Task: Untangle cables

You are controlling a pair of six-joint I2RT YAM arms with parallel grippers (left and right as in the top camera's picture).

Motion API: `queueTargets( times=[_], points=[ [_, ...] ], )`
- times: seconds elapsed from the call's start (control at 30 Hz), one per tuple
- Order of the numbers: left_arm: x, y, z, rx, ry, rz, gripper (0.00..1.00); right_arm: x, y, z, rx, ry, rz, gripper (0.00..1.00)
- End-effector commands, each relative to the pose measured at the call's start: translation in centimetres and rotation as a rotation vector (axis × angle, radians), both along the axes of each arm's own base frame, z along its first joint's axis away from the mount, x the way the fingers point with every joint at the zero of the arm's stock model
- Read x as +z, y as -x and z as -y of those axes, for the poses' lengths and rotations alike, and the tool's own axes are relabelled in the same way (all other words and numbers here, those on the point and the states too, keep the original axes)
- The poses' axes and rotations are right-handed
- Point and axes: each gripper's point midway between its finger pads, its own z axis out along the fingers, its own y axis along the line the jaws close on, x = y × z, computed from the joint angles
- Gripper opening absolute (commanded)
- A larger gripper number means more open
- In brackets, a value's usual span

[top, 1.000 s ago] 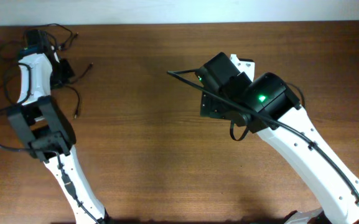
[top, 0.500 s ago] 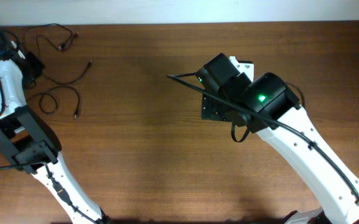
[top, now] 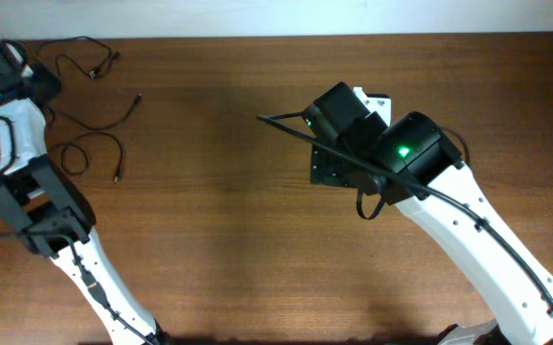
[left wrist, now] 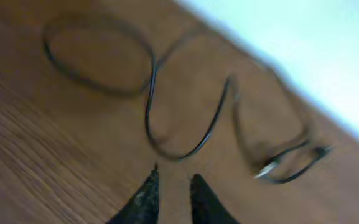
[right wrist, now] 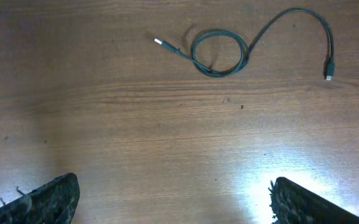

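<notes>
Apparently the cables (top: 94, 135) were no longer one knot. In the overhead view most of them lay as thin black strands on the far left part of the table (top: 257, 240), near its back edge. One strand (right wrist: 246, 50) at the right made a round loop that crossed over itself, with a metal-tipped plug at each free end. It touched no other strand, as far as the right wrist view showed. Another strand (left wrist: 153, 68) lay in several open curves close to the pale wall (left wrist: 291, 37). That picture was blurred, so I could not tell if this was one cord or two crossing.

The left gripper (left wrist: 170, 186) hung just before these curves. Its fingers stood narrow, with a small gap of bare wood between them, and they held nothing. The right gripper (right wrist: 167, 199) was near the looped strand, above the middle of the table. Its fingers were spread wide and also empty.

In my judgement the separating was mostly done, and the step in hand was to straighten what remained: the self-crossing loop and the curves by the wall. The next move would call for the left fingers to open more and come down over one strand only, near a plug. Then they should draw it away from its neighbours. A pinch in the middle of the curves could catch two strands at once.
</notes>
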Motion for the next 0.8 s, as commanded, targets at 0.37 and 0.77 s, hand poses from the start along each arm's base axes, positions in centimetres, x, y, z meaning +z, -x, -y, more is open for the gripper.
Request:
queueTargets(
  times=[0.37, 0.77],
  points=[
    [-7.1, 4.6, -1.2, -0.069, -0.078, -0.306, 0.00, -0.1, 0.0, 0.0, -0.004, 0.001, -0.005, 0.98],
    [2.9, 3.6, 1.3, -0.178, -0.029, -0.127, 0.05, -0.1, -0.1, 0.1, -0.007, 0.006, 0.000, 0.98]
  ],
)
